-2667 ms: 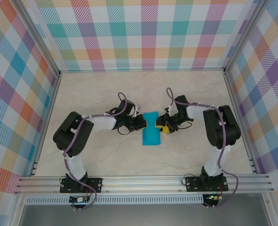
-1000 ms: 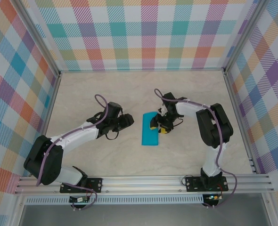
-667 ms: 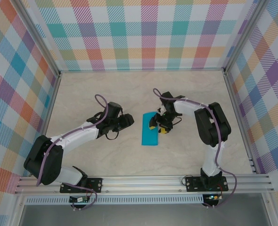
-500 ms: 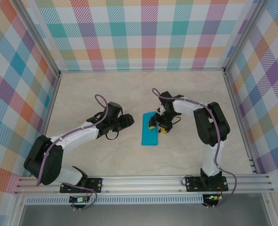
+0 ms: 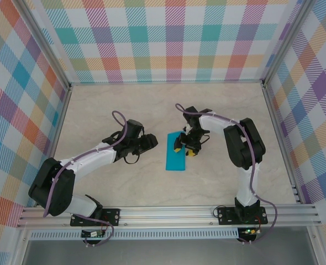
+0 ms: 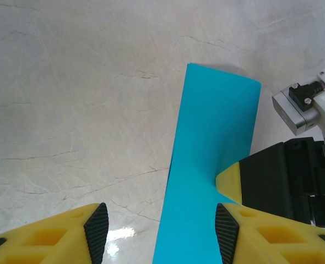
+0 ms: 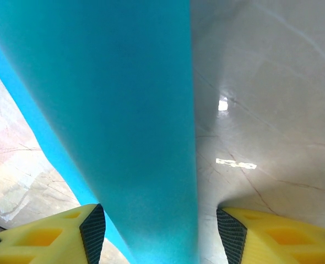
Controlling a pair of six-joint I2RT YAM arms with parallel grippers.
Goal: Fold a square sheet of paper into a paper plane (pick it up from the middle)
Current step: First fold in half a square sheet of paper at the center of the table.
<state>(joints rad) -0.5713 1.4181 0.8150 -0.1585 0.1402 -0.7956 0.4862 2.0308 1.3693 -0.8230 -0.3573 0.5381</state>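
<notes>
Seeming light, limp and easily creased, the square sheet of paper [image 5: 174, 157] wanted a pinch at its long edge; left gripper [image 6: 161, 231] and right gripper [image 7: 162, 232] both stood spread.

The square sheet of paper [image 5: 177, 150] is plain teal-blue, with no print. The surface [image 5: 113, 105] is cream marble with thin grey-brown veins. The walls [image 5: 168, 38] at nine, twelve and three o'clock carry a pastel plaid of teal, purple, orange, yellow and pink on white. The left arm [image 5: 91, 160] and right arm [image 5: 246, 143] are black and white with purple cables [image 5: 119, 118]. The left tool [image 6: 161, 231] and right tool [image 7: 162, 234] have yellow fingers [image 6: 41, 242] with black pads [image 6: 96, 225].
</notes>
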